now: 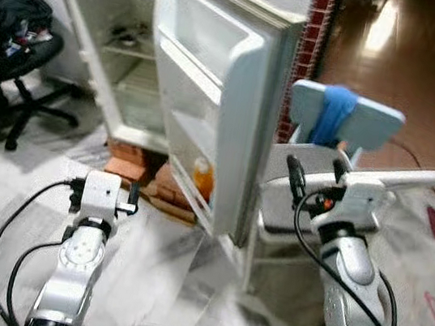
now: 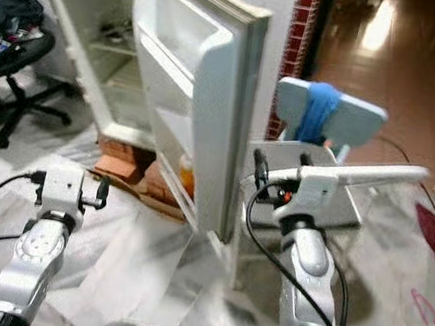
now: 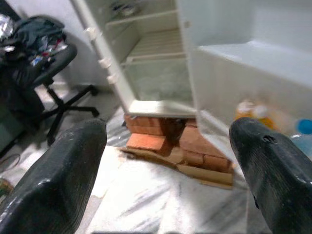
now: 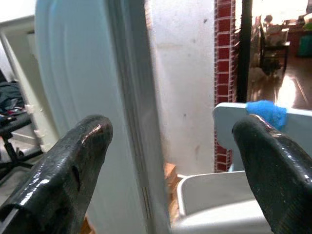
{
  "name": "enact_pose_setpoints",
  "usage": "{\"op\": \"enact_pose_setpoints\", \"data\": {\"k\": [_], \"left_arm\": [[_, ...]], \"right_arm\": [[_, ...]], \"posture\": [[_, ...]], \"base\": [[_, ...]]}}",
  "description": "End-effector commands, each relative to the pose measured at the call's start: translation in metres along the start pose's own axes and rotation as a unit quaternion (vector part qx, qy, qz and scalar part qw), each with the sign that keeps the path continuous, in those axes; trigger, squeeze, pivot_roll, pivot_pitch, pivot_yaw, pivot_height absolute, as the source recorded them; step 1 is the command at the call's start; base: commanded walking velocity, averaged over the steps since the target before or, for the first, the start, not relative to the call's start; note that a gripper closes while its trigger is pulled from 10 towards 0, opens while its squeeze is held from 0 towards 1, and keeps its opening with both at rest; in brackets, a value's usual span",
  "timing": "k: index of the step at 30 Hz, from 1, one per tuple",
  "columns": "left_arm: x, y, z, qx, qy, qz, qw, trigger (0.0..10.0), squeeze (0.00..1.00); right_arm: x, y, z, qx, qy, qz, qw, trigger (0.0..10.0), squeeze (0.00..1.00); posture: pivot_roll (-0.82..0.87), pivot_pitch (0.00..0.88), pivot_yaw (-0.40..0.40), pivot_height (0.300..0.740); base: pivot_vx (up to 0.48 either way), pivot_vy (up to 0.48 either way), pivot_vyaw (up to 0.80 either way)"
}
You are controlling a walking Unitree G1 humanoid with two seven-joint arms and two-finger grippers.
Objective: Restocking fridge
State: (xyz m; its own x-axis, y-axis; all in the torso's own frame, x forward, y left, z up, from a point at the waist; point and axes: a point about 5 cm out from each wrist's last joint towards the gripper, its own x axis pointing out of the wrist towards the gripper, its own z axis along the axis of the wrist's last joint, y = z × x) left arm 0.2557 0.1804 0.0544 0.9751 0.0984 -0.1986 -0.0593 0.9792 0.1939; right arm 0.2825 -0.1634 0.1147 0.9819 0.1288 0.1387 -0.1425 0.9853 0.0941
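Observation:
The white fridge [image 1: 114, 33] stands open on bricks, its door [image 1: 234, 108] swung out toward me. An orange bottle [image 1: 203, 179] sits in the door's lowest shelf, and the left wrist view shows that orange bottle [image 3: 253, 112] beside a blue cap [image 3: 304, 126]. My left gripper [image 1: 104, 187] hovers low over the floor before the fridge, open and holding nothing. At the door's outer edge [image 4: 131, 97], my right gripper [image 1: 316, 171] is raised and open, also with nothing in it. The fridge shelves [image 3: 156, 46] look mostly bare, with a small dark item on the upper one.
A white plastic chair [image 1: 318, 203] with a blue cloth [image 1: 331, 114] over its back stands right of the door, behind my right gripper. A black office chair [image 1: 25, 77] piled with clothes is at the left. Red bricks [image 1: 131, 162] prop the fridge. The floor is marble tile.

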Motion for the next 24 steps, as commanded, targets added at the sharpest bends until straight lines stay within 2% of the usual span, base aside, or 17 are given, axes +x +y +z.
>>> {"op": "enact_pose_setpoints", "data": {"k": [1, 5, 7, 14, 19, 24], "left_arm": [[0.001, 0.002, 0.003, 0.000, -0.004, 0.002, 1.000, 10.0, 0.00], [-0.001, 0.002, 0.002, 0.000, -0.003, -0.001, 1.000, 10.0, 0.00], [-0.002, 0.002, 0.001, -0.005, -0.006, -0.009, 1.000, 10.0, 0.00], [-0.001, 0.003, 0.001, -0.009, -0.006, -0.007, 1.000, 10.0, 0.00], [-0.001, 0.002, 0.000, -0.012, -0.002, -0.006, 1.000, 10.0, 0.00], [-0.001, 0.000, -0.002, -0.016, 0.004, -0.009, 1.000, 10.0, 0.00]], "right_arm": [[0.001, 0.001, 0.004, -0.001, -0.008, -0.007, 1.000, 10.0, 0.00], [0.001, 0.000, 0.005, -0.011, -0.009, -0.018, 1.000, 10.0, 0.00], [0.001, -0.001, 0.006, -0.029, -0.013, -0.028, 0.999, 10.0, 0.00], [0.002, -0.002, 0.004, -0.022, -0.013, -0.043, 0.999, 10.0, 0.00], [0.000, -0.008, 0.003, -0.035, -0.010, -0.064, 0.997, 10.0, 0.00], [-0.001, -0.012, 0.004, -0.048, -0.011, -0.083, 0.995, 10.0, 0.00]], "posture": [[0.00, 0.000, 0.053, 0.740], [0.01, 0.000, 0.052, 0.740], [0.01, 0.000, 0.053, 0.740], [0.01, 0.000, 0.049, 0.740], [0.00, 0.000, 0.046, 0.740], [0.00, 0.000, 0.048, 0.740]], "base": [[0.000, 0.000, 0.00], [0.000, 0.000, 0.00], [0.000, 0.000, 0.73], [0.373, 0.000, 0.71], [0.446, 0.000, 0.00], [0.000, 0.000, 0.00]]}}
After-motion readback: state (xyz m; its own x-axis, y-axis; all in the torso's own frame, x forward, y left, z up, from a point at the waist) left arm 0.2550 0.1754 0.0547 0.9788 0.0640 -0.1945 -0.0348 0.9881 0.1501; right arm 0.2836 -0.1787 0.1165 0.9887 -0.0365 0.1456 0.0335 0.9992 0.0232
